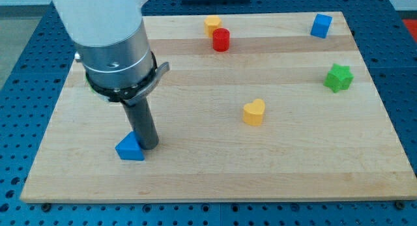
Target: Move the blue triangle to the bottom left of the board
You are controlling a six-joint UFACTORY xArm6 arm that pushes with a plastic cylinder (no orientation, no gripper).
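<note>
The blue triangle lies on the wooden board in the lower left part of the view. My tip stands right against the triangle's right side, touching it or nearly so. The rod hangs from the large grey and white arm body at the view's upper left.
A yellow heart-shaped block lies near the board's middle. A red cylinder and a yellow block sit at the top centre. A blue cube is at the top right, a green star-shaped block at the right.
</note>
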